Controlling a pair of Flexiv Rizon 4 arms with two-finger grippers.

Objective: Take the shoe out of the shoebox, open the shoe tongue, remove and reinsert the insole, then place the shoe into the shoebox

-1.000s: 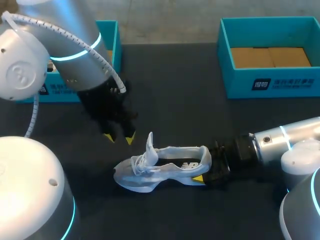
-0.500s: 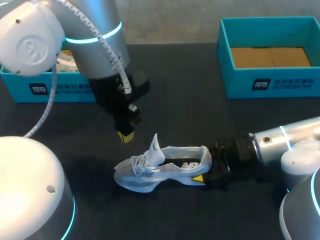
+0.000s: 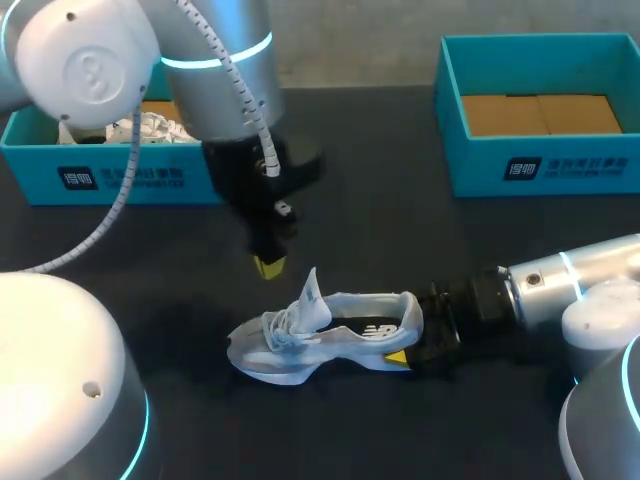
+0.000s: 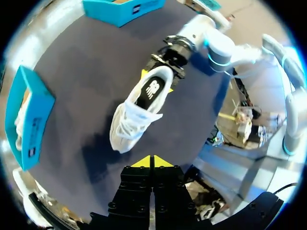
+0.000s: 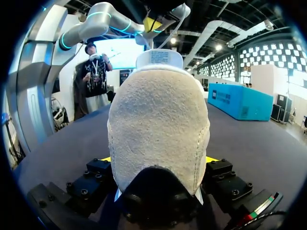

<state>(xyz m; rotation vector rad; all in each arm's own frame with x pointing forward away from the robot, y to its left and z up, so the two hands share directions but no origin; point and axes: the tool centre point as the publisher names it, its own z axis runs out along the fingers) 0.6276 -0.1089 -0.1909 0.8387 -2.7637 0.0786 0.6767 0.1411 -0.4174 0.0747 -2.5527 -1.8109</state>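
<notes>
A white shoe lies on its sole on the dark table, toe to the left, its tongue standing up. Its black insole shows inside. My right gripper is shut on the heel, one yellow-tipped finger on each side. My left gripper hangs shut and empty above and to the left of the tongue, clear of the shoe. In its own view the left gripper has its yellow tips pressed together. An open blue shoebox with a cardboard floor stands at the far right.
A second blue box at the far left holds another white shoe. Dark table surface lies bare between the two boxes and in front of the shoe.
My left gripper has shut and moved right and slightly up, nearer to the tongue but still left of it. The tongue now stands a bit straighter. The right arm kept still.
</notes>
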